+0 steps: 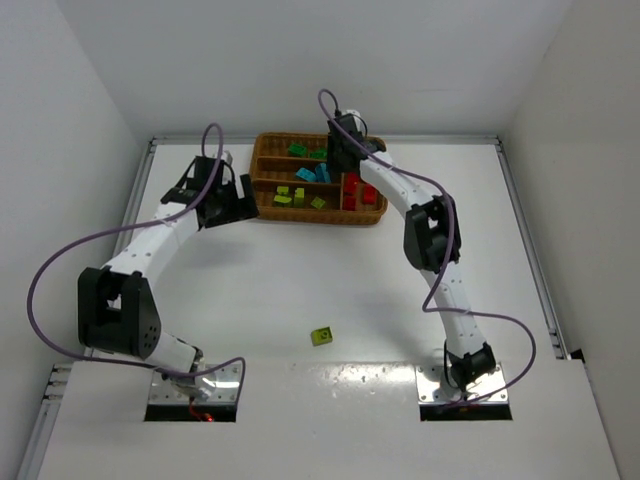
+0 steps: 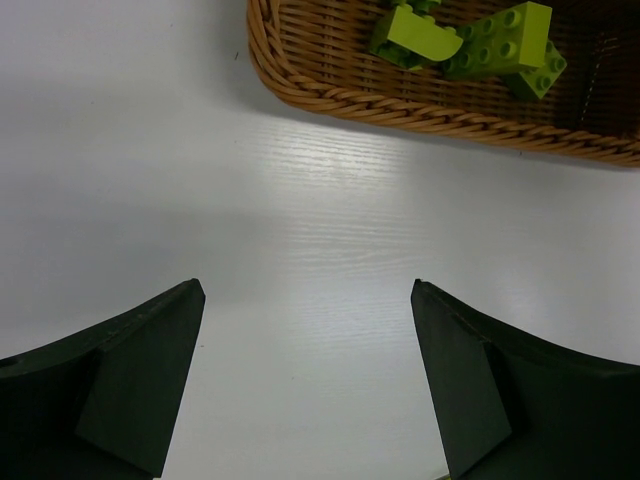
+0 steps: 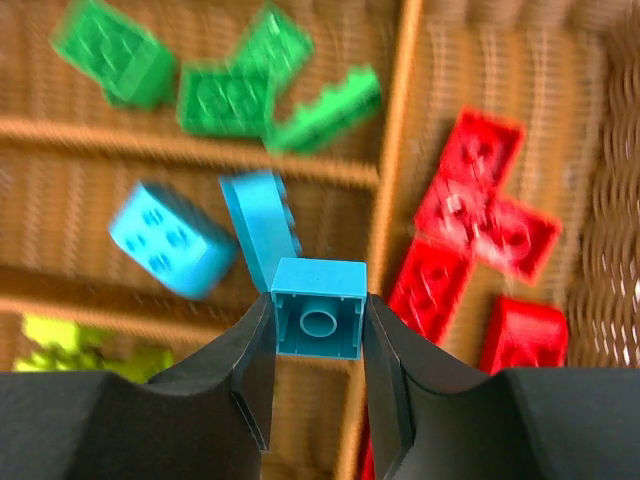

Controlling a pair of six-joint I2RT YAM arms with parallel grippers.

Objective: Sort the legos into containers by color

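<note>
**1. R arm:** stretched far fwd from its base, elbow raised, wrist tipped down over the wicker tray [image 1: 300,217]. The R hand [image 3: 318,300] is clenched on a cyan brick [image 3: 320,322], held above the tray's cyan section, near the divider to the red one.

**2. L arm:** folded, elbow out to the left, forearm angled twd the tray's left end. The L hand [image 2: 305,290] is spread wide w/ nothing held, over bare tabletop [image 2: 300,200] just beside the tray's corner.

**3. Tray contents:**
- green bricks [image 3: 225,98], far section
- cyan bricks [image 3: 170,240], middle section
- yellow-green bricks [image 2: 500,45], near section
- red bricks [image 3: 480,215], crosswise section

**4. Loose yellow-green brick** [image 1: 321,336]: seen lying on the tabletop, well apart from the tray.
</note>
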